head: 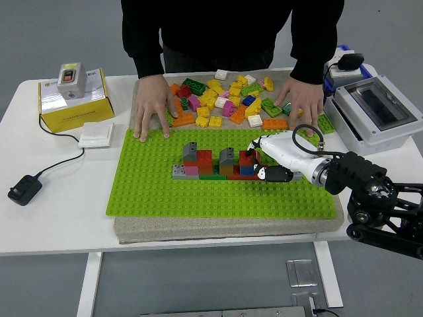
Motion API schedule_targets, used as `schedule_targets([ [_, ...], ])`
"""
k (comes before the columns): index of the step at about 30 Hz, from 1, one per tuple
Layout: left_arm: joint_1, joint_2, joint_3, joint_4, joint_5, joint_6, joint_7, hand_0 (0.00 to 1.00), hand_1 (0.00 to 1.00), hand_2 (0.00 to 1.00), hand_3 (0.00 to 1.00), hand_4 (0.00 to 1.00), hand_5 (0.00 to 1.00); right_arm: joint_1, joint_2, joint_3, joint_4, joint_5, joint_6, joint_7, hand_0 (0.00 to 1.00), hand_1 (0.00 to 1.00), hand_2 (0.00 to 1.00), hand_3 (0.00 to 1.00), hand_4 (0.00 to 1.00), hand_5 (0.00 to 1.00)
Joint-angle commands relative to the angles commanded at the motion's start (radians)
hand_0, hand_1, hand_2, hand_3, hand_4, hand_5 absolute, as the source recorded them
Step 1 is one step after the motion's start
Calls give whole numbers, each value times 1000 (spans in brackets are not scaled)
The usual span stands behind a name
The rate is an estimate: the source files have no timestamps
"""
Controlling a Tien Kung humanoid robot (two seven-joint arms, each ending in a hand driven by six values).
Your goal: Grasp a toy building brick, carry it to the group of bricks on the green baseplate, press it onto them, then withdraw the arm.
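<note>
Head view: nearest the camera, the right arm comes in from the lower right, black at the joints and white toward the wrist, and its right hand lies low over the green baseplate. The fingertips sit against the right end of the group of bricks, where red and blue pieces stand; whether the fingers are clamped on a brick there or only pressing on the group cannot be told, since the hand covers that spot. The group itself is a low row of grey, red, pink and green bricks in the middle of the plate, which rests on a grey mat on the white table. To the left lie a black power adapter, a white switch and a yellow box. Beyond the plate is a loose pile of bricks, mostly yellow, orange and green. A person stands at the far side with one hand flat at the pile's left and the other hand at its right. A grey electrical box sits far right
</note>
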Motion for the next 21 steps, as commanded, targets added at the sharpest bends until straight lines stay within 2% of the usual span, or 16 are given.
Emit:
schedule_targets([
  [21, 8, -2, 12, 0, -13, -1, -3, 607, 592, 517, 587, 115, 707, -7, 5, 3, -17, 8, -5, 8, 85, 161, 736, 696, 276, 495],
])
